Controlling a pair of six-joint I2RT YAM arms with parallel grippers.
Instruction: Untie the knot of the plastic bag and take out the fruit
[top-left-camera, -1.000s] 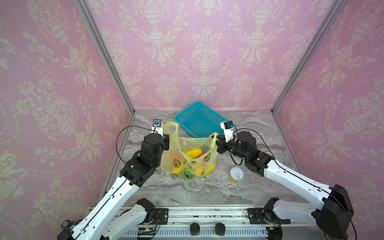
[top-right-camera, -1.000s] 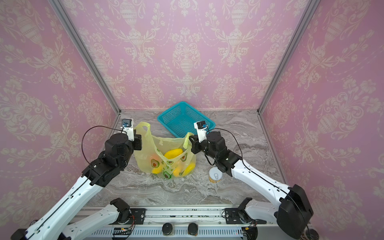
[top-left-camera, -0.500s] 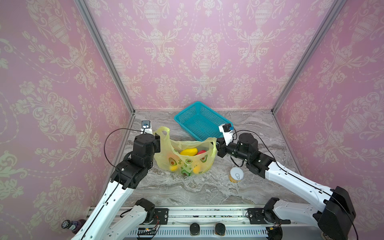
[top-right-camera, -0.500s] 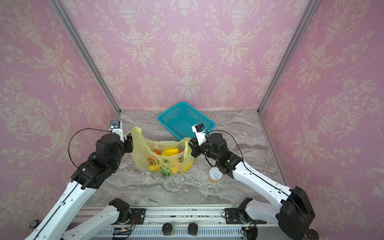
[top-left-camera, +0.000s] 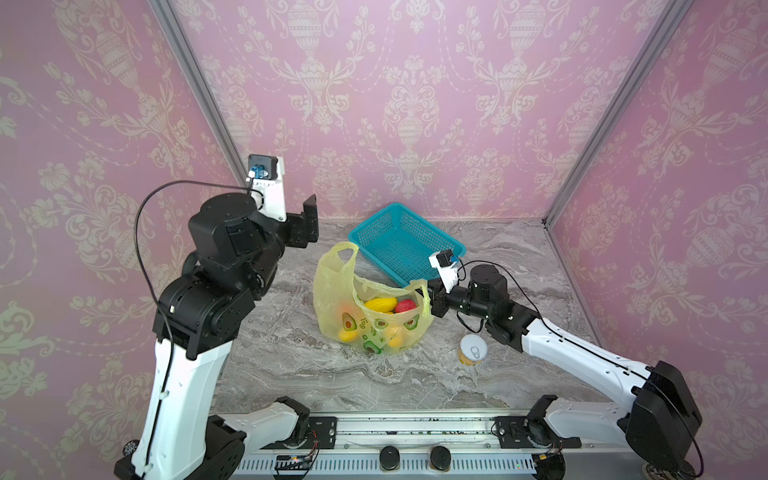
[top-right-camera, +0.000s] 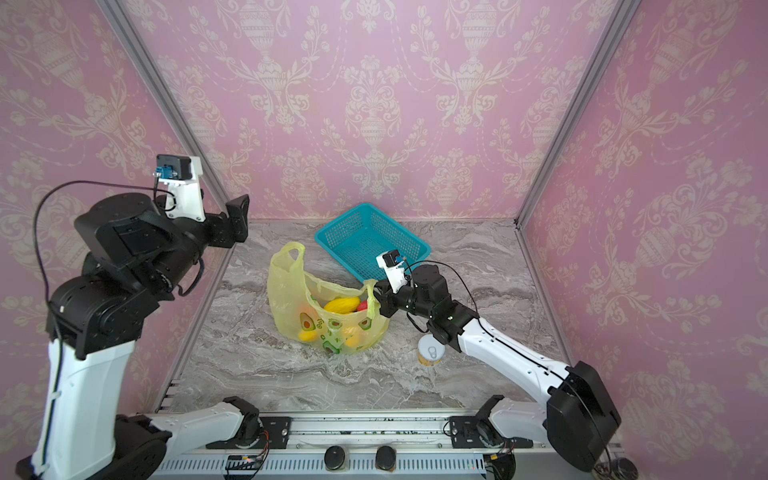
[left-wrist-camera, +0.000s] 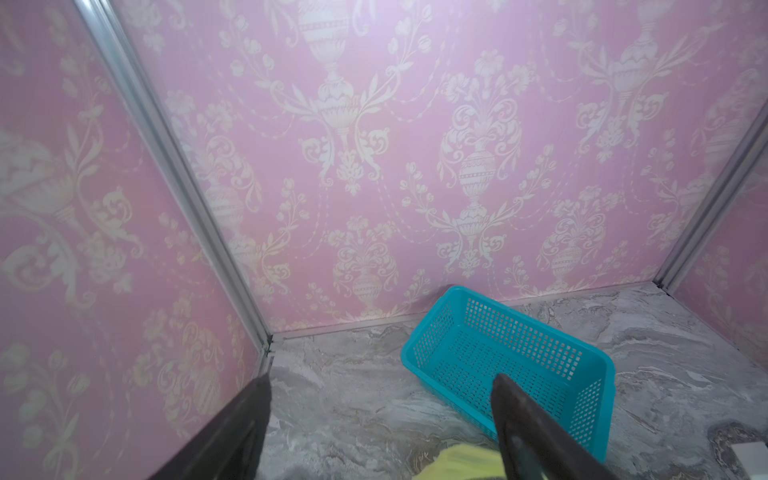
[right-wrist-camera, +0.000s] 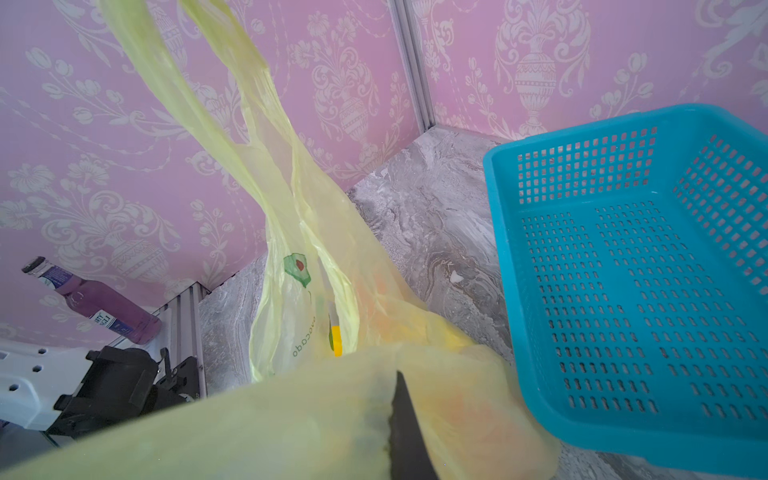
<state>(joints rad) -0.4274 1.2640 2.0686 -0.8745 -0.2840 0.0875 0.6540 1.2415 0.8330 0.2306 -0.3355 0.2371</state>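
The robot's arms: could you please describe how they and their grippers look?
The left arm and right arm have white links joined by bulky black joints. The left gripper and right gripper are black. Each wrist carries a white camera mount with a blue connector and a looping black cable.

Three pink wallpapered walls (top-left-camera: 415, 62) with a cream urn-and-flower damask pattern enclose a grey marble-veined desk (top-left-camera: 316, 374). Slim silver metal posts (top-left-camera: 198, 83) run up both back corners. Soft, even light falls over the whole enclosure.
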